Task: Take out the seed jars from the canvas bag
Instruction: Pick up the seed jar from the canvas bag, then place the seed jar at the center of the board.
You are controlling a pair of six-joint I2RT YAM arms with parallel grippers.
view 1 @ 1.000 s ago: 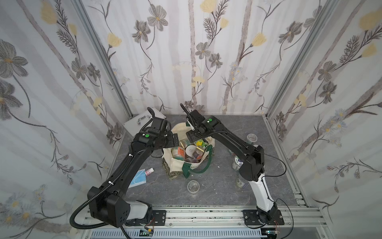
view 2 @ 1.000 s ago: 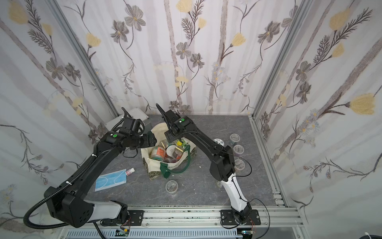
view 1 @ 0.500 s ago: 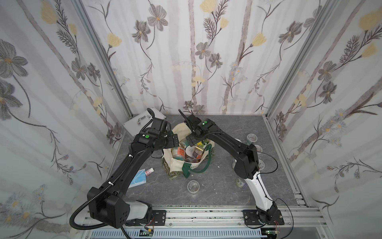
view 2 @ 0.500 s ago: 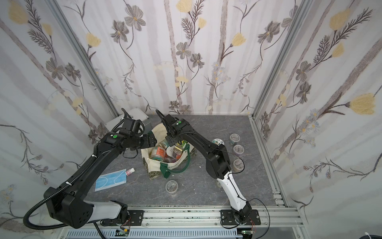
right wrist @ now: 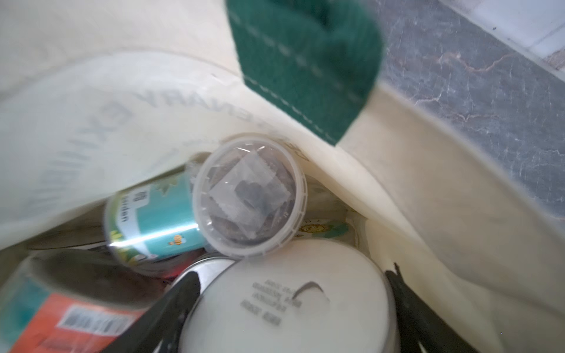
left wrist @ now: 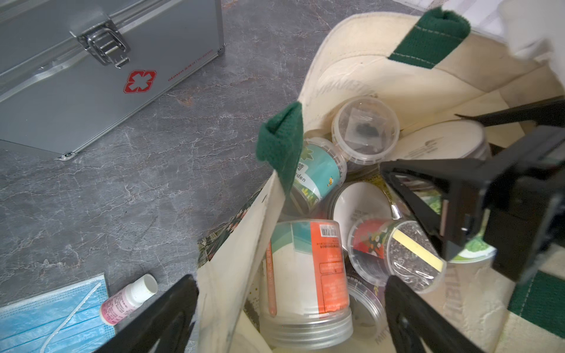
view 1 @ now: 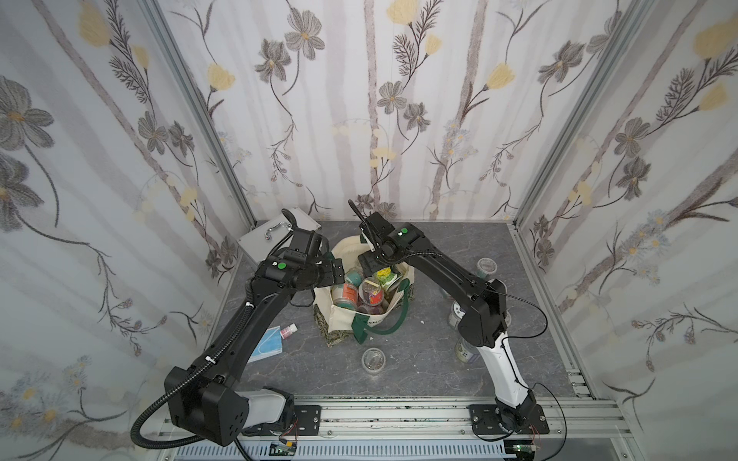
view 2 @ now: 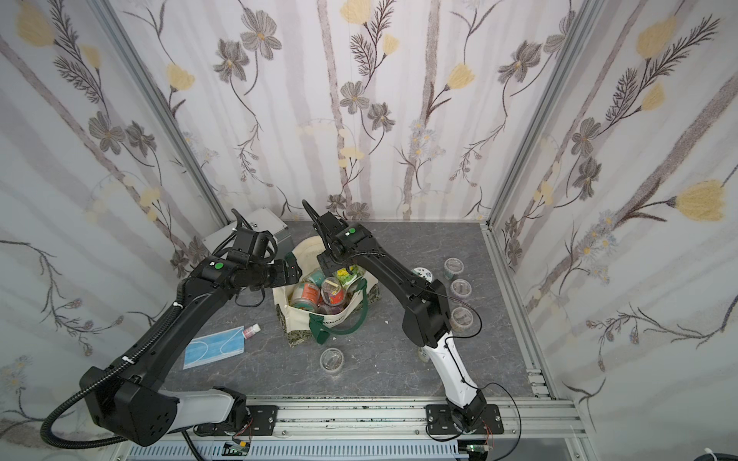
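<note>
The right gripper [right wrist: 295, 272] holds its black jaws wide, flanking a smooth white-lidded jar [right wrist: 290, 305]; clamped or merely straddling, I cannot tell. The left gripper [left wrist: 290, 279] gapes across the canvas bag [left wrist: 232, 275], over its cream woven wall. Cylindrical seed jars [left wrist: 305, 266], clear plastic with glossy labels, crowd inside the bag; lower ones lie buried.

The canvas bag [view 1: 341, 319], cream with dark green handles and a leafy patterned base, stands open mid-desk [view 1: 439, 359], crammed with seed jars [view 1: 350, 292] tilted every way. One short clear jar [view 1: 373, 360] stands at its six o'clock, and more jars [view 2: 460, 287] cluster at three o'clock.
</note>
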